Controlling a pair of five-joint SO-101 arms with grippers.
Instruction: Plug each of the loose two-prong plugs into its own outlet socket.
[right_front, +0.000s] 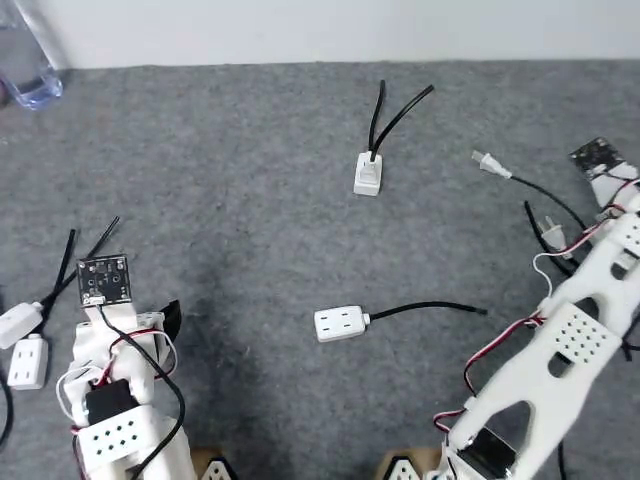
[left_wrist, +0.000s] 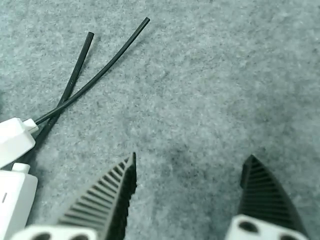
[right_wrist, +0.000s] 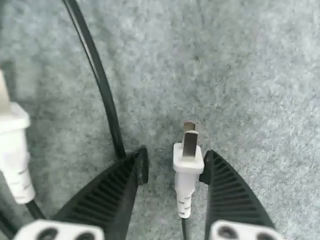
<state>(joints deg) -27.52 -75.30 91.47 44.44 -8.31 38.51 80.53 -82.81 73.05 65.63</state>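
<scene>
Jaws on the right arm (right_front: 560, 350), stretched out toward 3 o'clock on the desk (right_front: 220, 200), sit partly open around a white plug (right_wrist: 187, 162). Left arm (right_front: 115, 400) at 8 o'clock, jaws spread wide.

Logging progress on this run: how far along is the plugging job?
Partly done: the far outlet appears to hold a seated plug. In hand: the right gripper is open, its fingers either side of a loose plug on the carpet, not yet clamped. Left: that plug, two more loose plugs, and the centre outlet with empty sockets; the left gripper is open over carpet.
</scene>
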